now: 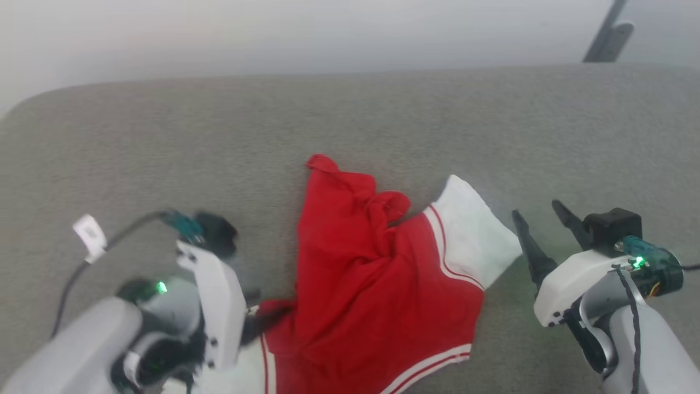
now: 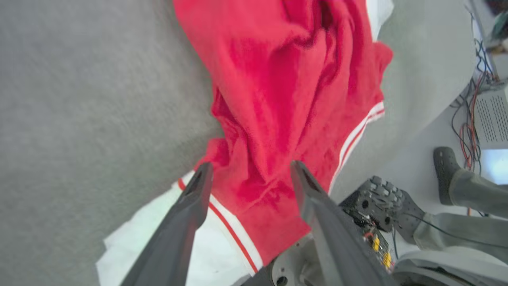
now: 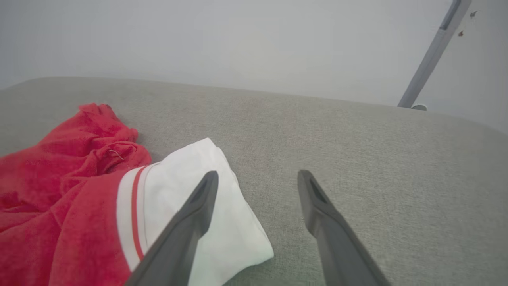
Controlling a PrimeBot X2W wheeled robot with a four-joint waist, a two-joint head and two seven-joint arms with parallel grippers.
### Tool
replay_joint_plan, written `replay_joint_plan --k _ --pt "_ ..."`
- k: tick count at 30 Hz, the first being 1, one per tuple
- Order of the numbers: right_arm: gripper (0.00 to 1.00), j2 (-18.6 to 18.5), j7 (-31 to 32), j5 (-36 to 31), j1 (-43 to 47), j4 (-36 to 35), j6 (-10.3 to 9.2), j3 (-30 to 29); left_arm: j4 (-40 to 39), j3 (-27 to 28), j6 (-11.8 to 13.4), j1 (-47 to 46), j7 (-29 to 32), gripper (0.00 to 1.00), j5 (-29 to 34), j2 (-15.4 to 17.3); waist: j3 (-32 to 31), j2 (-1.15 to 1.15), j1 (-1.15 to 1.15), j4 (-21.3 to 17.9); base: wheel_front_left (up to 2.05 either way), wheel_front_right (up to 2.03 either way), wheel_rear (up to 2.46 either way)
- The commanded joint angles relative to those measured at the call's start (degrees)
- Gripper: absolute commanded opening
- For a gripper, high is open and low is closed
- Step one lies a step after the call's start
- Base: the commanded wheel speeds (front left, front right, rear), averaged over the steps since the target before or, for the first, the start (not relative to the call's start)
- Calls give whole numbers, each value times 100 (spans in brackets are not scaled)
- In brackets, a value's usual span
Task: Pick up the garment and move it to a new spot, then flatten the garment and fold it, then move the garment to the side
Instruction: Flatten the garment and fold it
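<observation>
- The garment (image 1: 377,273) lies crumpled on the grey padded surface (image 1: 164,137), at the middle of its near edge. Its red body is bunched into a ridge that runs toward the far edge. It is not spread out, so I judge that the flattening step has not begun.
- One white sleeve (image 1: 470,230) lies flat and points toward the right side of the surface. This loose corner is easy to reach, which is probably why the right gripper (image 1: 537,210) waits just beside it.
- The right gripper's fingers stand wide apart and grip nothing. In the right wrist view one finger is over the edge of the sleeve and the other over bare grey fabric.
- The left gripper (image 2: 251,167) is well above the surface at the near edge, over the red folds and the other white sleeve (image 2: 127,242). Its fingers are also spread apart, and no cloth is pinched between them.
- In the left wrist view the near part of the garment seems to hang a little over the near edge. A pull toward the far edge may therefore be needed first.
- With one gripper on each side, the arms seem placed to take opposite ends and stretch the cloth flat.
- The cloth is soft and will fold again if only one layer is caught.
</observation>
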Motion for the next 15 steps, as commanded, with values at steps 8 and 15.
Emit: replay_joint_plan --k 8,15 --pt "100 -611 755 523 -391 395 -6 629 484 457 -420 -288 -1697 100 826 -68 -82 0 0 508 0 0 0" --pt "100 -1062 1351 982 -866 749 -6 1080 1234 897 -396 -286 -3311 100 1350 -177 77 0 0 840 0 0 0"
